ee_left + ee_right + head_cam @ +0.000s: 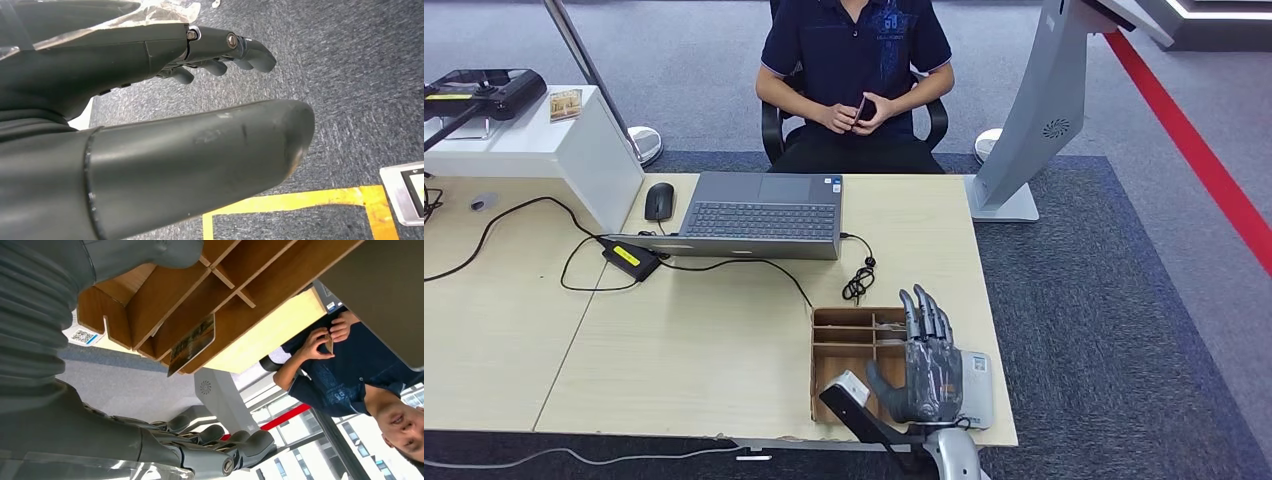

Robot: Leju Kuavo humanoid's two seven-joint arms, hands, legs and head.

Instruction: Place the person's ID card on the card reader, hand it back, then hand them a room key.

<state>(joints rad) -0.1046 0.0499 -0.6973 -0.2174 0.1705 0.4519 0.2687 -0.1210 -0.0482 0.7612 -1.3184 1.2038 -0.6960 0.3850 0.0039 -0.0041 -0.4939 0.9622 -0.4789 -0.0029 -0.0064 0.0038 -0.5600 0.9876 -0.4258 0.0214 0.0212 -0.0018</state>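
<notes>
Wood first: a brown tray (849, 345) with dividers sits near the right front corner of your table (714, 350), and the right hand (929, 365) hovers over it, fingers straight and spread, holding nothing. The head view gives you that hand from above, palm down over the tray's right side, with a pale device (979, 385) partly under it at the table edge.

The right wrist view shows what the head view hides: a card (191, 343) standing tilted in one of the tray's compartments, its printed face brownish. You cannot tell from it which card this is. The same view shows the fingers (240, 445) apart and clear of the tray, not touching the card.

The person (856, 70) sits across the table behind the laptop (759, 215), both hands together at the chest, pinching a small dark card (861, 108). The wrist view shows that same pinch, and the card there looks brownish and thin. Whether it is the ID card or something else is too small to tell.

The left wrist view shows the left hand (165, 130) hanging over grey carpet (350, 100) with a yellow floor line (300, 202), thumb and fingers apart and nothing in them.

On the left of the head view you have a mouse (659, 200), a black adapter (631, 258) with a yellow label, and a white stand (544, 150) bearing a black reader (489, 90).
</notes>
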